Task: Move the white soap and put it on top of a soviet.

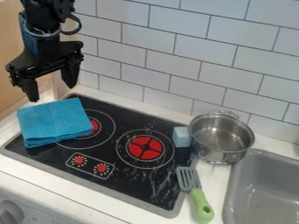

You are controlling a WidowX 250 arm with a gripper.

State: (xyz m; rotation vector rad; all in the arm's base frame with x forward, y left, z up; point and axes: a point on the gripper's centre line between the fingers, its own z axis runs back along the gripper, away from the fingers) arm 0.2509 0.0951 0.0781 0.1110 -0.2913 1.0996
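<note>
One pale, slightly bluish block of soap (182, 137) sits at the right-hand edge of the black stovetop (125, 183), close against the metal pot (221, 138); whether the two touch, I cannot tell. The pincer (52, 93) is well apart from it, up at the left of the camera view, with the soap lower and far to the right. Its two fingers stand wide apart, points down, with nothing between them. It hangs near the back edge of the folded blue cloth (55, 122), which lies over the left part of the stovetop and covers some of the left burner (95, 127). The soap is off the cloth, with the right burner (144, 147) lying between them, its red centre crossed by dark bars.

Just in front of the soap and pot lies the spatula (195, 194), its grey slotted head at the stovetop's right edge and its green handle pointing toward the camera on the white counter (224, 179). To the right of the pot and spatula is the grey sink (265, 192). Two red dials (90, 165) show at the front of the stovetop, and a grey knob (10, 212) is at the lower left. White tiles (175, 48) rise behind it all, with a wooden panel (12, 83) at the left.
</note>
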